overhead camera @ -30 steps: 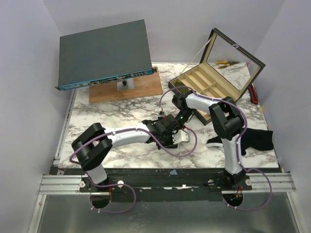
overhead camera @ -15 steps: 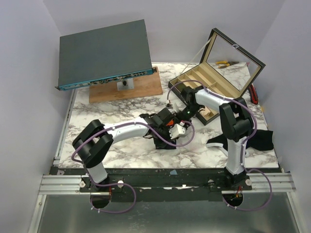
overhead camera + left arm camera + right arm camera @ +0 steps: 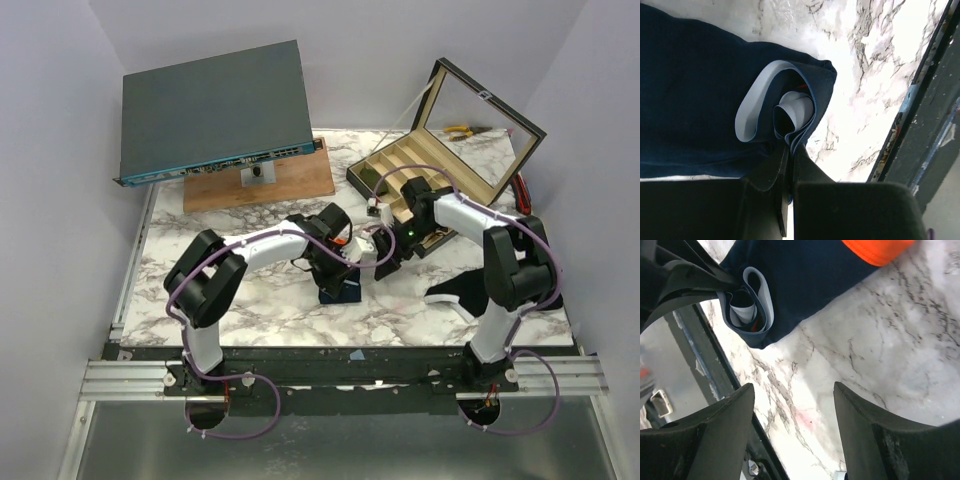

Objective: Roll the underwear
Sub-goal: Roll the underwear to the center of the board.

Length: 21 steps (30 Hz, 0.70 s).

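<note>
While the roll is only partly made, the left gripper (image 3: 343, 268) stands clamped on the curled end of the small navy-blue fabric underwear (image 3: 340, 292). The garment lies on the white marble-patterned table (image 3: 165, 245), just toward six o'clock of its middle. Through the left wrist camera, the two black jaws are pressed together with layers of cloth between them. The white elastic waistband (image 3: 747, 107) loops in a loose spiral around a hollow core, and the flat, unrolled part spreads away toward nine o'clock in that view. I judge the step in hand to be the rolling itself, with perhaps one turn wound in and most of the fabric lying flat.

At about two o'clock of the garment, the right gripper (image 3: 385, 255) hovers with its fingers spread wide and nothing between them. Its own camera looks past those fingers at bare marble, with the spiral end at eleven o'clock and the bright orange trim (image 3: 875, 250) at one o'clock.

As I see it, the next move calls for the left wrist to turn and carry the pinched core over the flat fabric, winding it tighter, since the spiral is slack. The right gripper would do well to hold down the orange-trimmed end so the cloth does not drag along the table.

Further right, at four o'clock of the table, a black cloth with a white edge (image 3: 450, 297) lies well apart.
</note>
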### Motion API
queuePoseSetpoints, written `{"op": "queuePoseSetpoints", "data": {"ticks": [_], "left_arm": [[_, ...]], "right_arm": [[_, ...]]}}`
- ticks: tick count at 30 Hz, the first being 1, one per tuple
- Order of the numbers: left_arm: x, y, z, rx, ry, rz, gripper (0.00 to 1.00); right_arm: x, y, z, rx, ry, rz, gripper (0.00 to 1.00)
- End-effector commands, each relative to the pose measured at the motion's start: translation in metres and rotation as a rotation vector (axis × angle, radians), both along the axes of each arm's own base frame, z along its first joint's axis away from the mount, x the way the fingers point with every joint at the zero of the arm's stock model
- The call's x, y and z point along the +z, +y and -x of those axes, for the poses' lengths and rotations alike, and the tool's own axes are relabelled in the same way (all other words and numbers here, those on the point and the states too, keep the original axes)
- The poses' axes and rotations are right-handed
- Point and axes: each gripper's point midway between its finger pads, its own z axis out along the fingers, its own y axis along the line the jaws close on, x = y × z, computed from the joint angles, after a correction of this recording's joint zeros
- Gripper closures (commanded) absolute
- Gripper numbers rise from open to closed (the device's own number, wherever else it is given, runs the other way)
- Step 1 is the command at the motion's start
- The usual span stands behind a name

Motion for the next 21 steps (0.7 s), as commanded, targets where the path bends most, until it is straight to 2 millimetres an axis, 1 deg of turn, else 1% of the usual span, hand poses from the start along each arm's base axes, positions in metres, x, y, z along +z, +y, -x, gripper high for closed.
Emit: {"op": "queuePoseSetpoints", "data": {"ticks": [1, 7, 10, 13, 15, 18, 21], "left_arm": [[-0.003, -0.002, 0.001, 0.035, 0.166, 0.010, 1.00], [-0.006, -0.002, -0.010, 0.084, 0.294, 0.023, 1.00], [-0.010, -0.003, -0.012, 0.110, 0.350, 0.025, 1.00], [-0.014, -0.002, -0.013, 0.138, 0.410, 0.023, 1.00], [-0.016, -0.001, -0.015, 0.152, 0.432, 0.020, 1.00], [-0.019, 0.001, -0.018, 0.168, 0.454, 0.016, 1.00], [-0.019, 0.001, -0.020, 0.178, 0.486, 0.022, 1.00]], "right_arm": [[0.006, 0.000, -0.019, -0.062, -0.145, -0.020, 0.32], [0.010, -0.010, -0.030, -0.151, -0.234, -0.012, 0.32], [0.010, -0.024, -0.041, -0.239, -0.260, 0.014, 0.32], [0.016, -0.036, -0.047, -0.289, -0.280, 0.000, 0.32], [0.023, -0.037, -0.045, -0.272, -0.319, -0.018, 0.32], [0.030, -0.036, -0.035, -0.237, -0.382, -0.059, 0.32], [0.032, -0.035, -0.028, -0.210, -0.444, -0.071, 0.31]]}}
